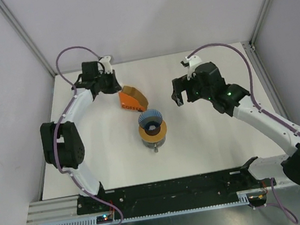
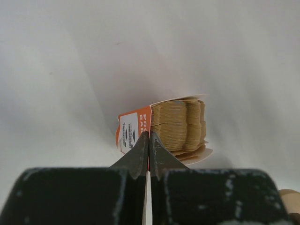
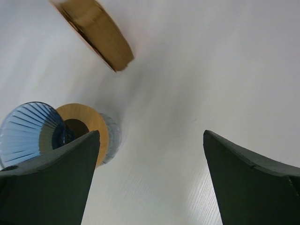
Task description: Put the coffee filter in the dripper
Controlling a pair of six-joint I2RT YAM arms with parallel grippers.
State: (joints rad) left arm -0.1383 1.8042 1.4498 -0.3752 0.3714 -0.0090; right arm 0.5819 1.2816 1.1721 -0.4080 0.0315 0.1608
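Note:
The dripper [image 1: 151,125], a blue ribbed cone tilted on an orange-brown ring collar and clear base, stands mid-table. It also shows in the right wrist view [image 3: 33,131]. The orange-brown packet [image 1: 132,99] lies just behind it, open, with a stack of pale tan coffee filters [image 2: 180,124] showing in its end. My left gripper [image 1: 118,90] is shut on the packet's orange edge [image 2: 133,129], its jaws [image 2: 149,138] pressed together. No single filter is out of the packet. My right gripper [image 1: 178,98] is open and empty above the table, right of the dripper; its midpoint in the wrist view [image 3: 152,140] is over bare table.
The white table [image 1: 218,147] is walled by pale panels at the back and sides. The packet also shows at the top of the right wrist view [image 3: 96,30]. A black rail [image 1: 168,192] runs along the near edge by the arm bases.

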